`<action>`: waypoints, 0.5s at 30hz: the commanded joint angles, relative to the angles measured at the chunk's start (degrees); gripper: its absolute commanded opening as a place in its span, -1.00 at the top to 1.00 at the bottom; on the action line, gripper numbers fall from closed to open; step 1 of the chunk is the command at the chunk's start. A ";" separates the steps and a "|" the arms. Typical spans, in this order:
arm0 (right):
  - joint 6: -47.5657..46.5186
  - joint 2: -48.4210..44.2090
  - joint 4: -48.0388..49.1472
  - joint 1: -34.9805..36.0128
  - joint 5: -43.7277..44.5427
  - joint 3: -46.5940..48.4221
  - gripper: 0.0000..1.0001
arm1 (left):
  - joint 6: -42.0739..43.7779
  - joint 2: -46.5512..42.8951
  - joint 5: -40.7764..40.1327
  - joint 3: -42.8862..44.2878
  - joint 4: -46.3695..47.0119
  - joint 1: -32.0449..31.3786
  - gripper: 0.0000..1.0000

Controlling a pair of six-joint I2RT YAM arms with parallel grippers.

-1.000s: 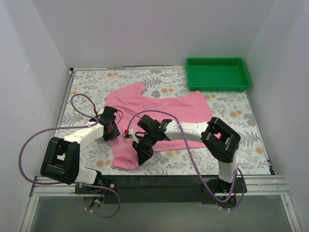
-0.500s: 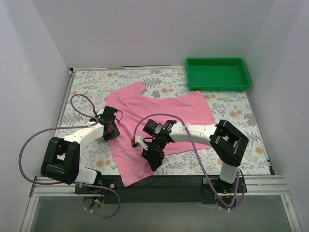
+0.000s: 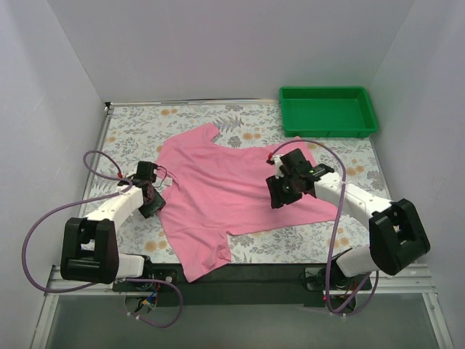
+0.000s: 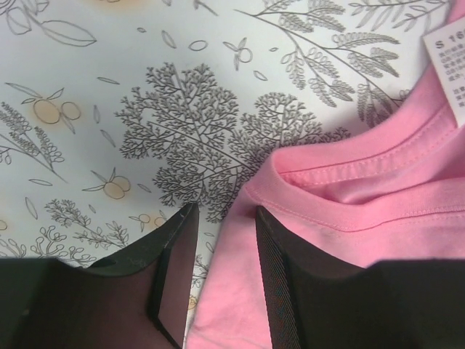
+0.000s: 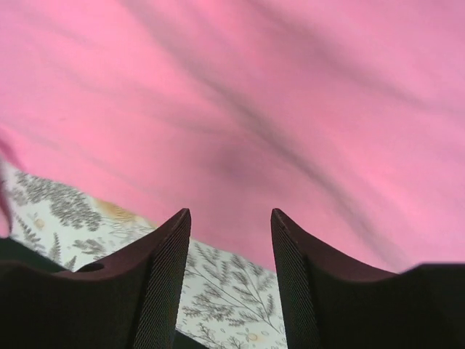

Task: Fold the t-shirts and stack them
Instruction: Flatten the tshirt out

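Note:
A pink t-shirt [image 3: 225,185] lies spread out, mostly flat, in the middle of the flowered table, one sleeve reaching the near edge. My left gripper [image 3: 150,202] sits low at its left edge. In the left wrist view the jaws of that gripper [image 4: 225,211] stand apart, with the hemmed edge of the t-shirt [image 4: 378,189] lying between them beside bare table. My right gripper [image 3: 280,195] hovers over the shirt's right half. Seen from the right wrist, this gripper [image 5: 231,214] is open and empty above the t-shirt [image 5: 254,109].
A green plastic tray [image 3: 327,91] stands empty at the back right corner. A white size label [image 4: 447,65] shows at the shirt's neck. Purple cables loop beside both arms. White walls close in the table [image 3: 131,131] on three sides.
My right gripper has opened and let go of the shirt's near part, which now lies unfolded toward the front edge. The right arm swung back to the right. The left gripper shifted slightly left.

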 commanded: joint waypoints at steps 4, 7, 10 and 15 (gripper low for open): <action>11.83 -7.69 2.48 -11.99 7.65 -7.12 0.19 | -1.41 -5.23 2.08 2.04 -3.65 2.44 0.24; 12.71 -11.47 4.42 -14.19 8.45 -9.77 0.22 | -0.27 -8.32 6.46 4.49 -3.48 2.00 0.08; 12.80 -13.41 6.09 -14.99 9.33 -10.56 0.13 | -0.61 -7.46 9.29 8.27 -5.41 -2.37 0.00; 12.36 -12.28 8.20 -14.81 3.44 -10.39 0.08 | -5.26 -1.40 9.81 8.46 -4.10 -10.39 -0.02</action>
